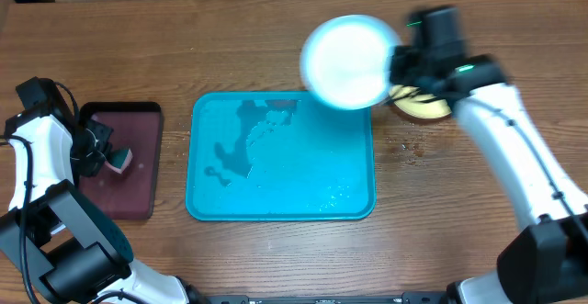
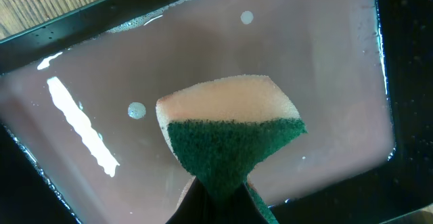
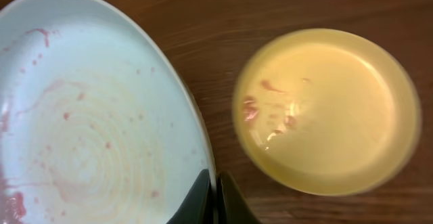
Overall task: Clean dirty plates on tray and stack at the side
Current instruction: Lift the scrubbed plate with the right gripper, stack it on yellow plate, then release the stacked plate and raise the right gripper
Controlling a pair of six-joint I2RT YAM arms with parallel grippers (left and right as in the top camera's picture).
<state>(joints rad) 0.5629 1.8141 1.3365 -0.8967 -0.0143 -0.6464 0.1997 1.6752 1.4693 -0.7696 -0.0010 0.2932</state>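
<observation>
The right gripper pinches the rim of a pale blue-tinged plate, its two fingers drawn in thin on the edge. It holds the plate raised over the far right corner of the turquoise tray. The right wrist view shows thin reddish smears and specks across that plate's face (heaviest toward its lower left edge). Just right of the tray's far right corner, a yellow-green plate lies flat on the wooden table, partly under the right arm in the overhead view. It carries a few small red marks left of its centre. In the wrist view the two plates are near each other but apart. The turquoise tray's floor is wet, with darker patches and droplets.

Left of the turquoise tray sits a maroon tray. The left gripper hangs over it, clamped on a sponge with a green scouring face and pale foam behind. The maroon tray's floor shines with shallow water and a couple of bubbles.
</observation>
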